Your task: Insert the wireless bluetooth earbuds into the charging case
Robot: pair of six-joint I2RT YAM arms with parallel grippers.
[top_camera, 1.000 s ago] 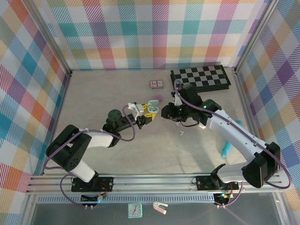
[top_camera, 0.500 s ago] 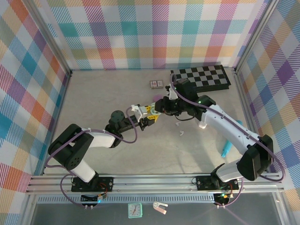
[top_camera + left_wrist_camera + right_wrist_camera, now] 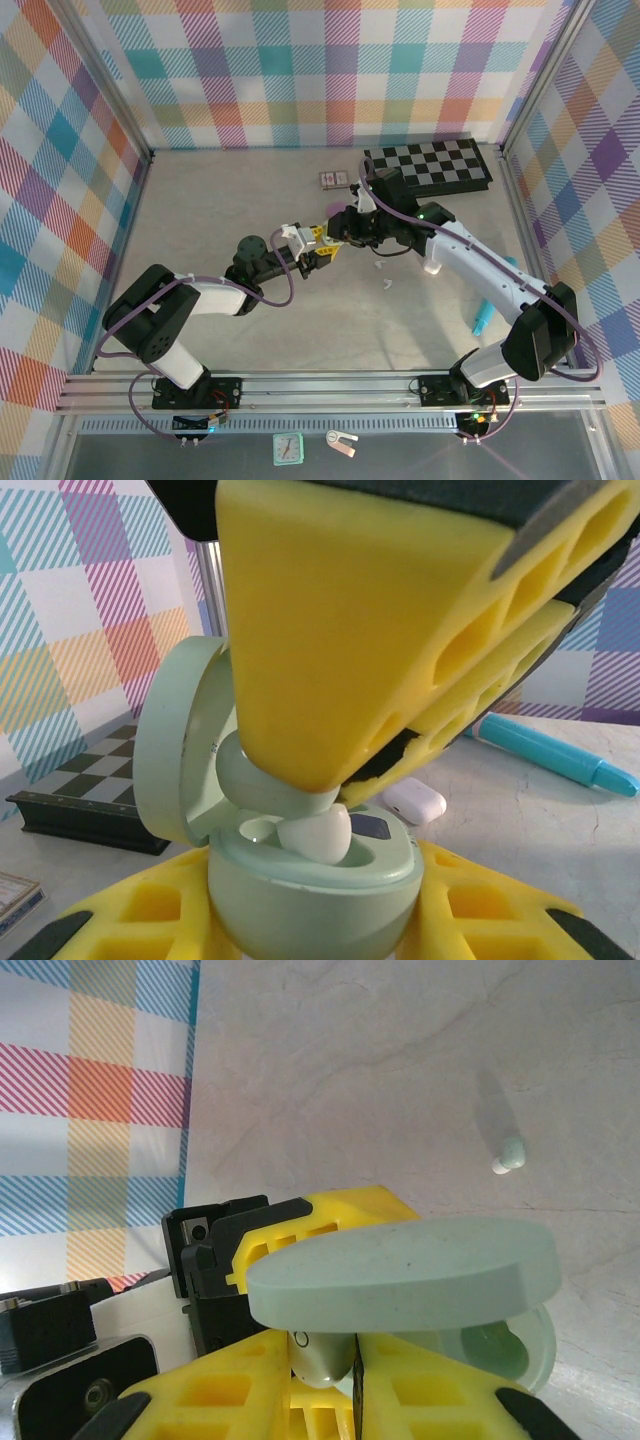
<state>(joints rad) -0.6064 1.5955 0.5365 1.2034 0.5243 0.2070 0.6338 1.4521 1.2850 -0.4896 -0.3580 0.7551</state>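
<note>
Earbuds look tiny from the top camera. Two small white pieces lie on the pale, mottled table (image 3: 220, 200), apart from both arms and too small to make out further. The left gripper (image 3: 320, 252) and right gripper (image 3: 337, 230) meet tip to tip at mid-table, near a chequered board (image 3: 428, 165).

From the left wrist, the left gripper (image 3: 310, 930) presses its yellow fingers, pierced with blocky cut-outs, against the rounded base of the charging case (image 3: 310, 895). The case is matte mint green and pebble-shaped, with its lid hinged open to the left. A yellow finger of the right gripper comes down from above. Under its tip a glossy pale earbud (image 3: 318, 836) sits partly in the case's well. A teal stick (image 3: 550, 755) lies on the table behind.

From the right wrist, the right gripper (image 3: 355, 1390) pinches the pale earbud (image 3: 322, 1360) between its yellow fingers, beneath the lid seen edge-on. A loose earbud (image 3: 510, 1155) lies on the table, well apart.
</note>
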